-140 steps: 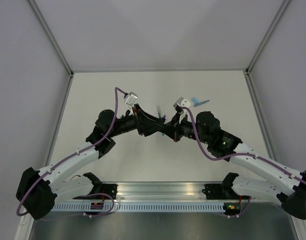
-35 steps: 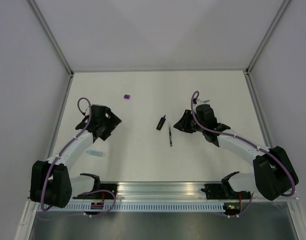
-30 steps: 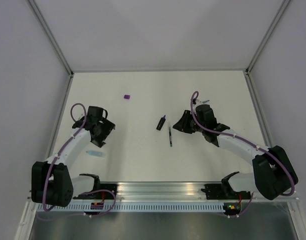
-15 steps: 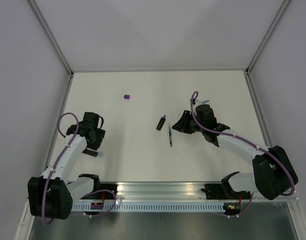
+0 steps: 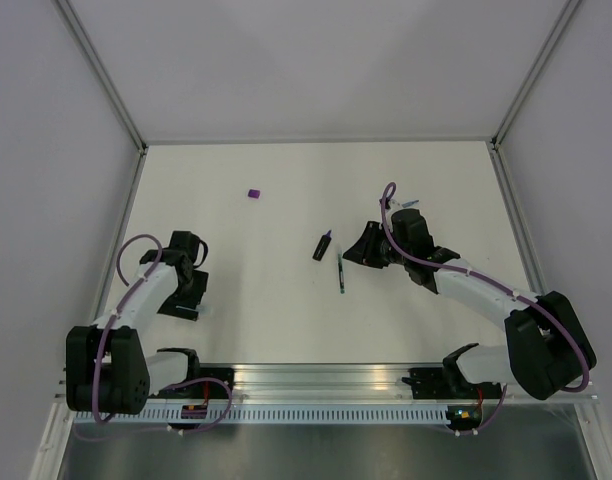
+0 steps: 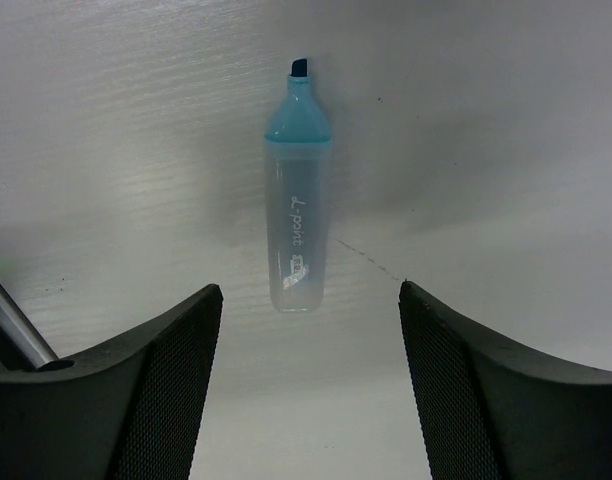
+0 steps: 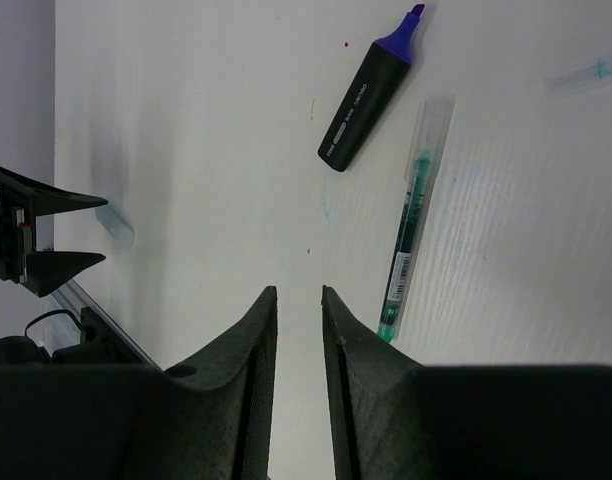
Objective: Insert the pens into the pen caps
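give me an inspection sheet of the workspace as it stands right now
surface: white table, a few faint specks and ink marks
job's things: light-blue highlighter uncapped, lying flat; black marker uncapped, purple tip bare; thin dark pen beside it, apart; purple cap alone toward the far left; thin blue pen blurred at the frame edge
clutter: nothing seen
grippers: left gripper open, fingers either side of the highlighter, apart from it; right gripper narrowly open, nothing in it
cables: purple cable looped at each wrist, clear of the pens
surroundings: white walls, metal frame, rail at the near edge
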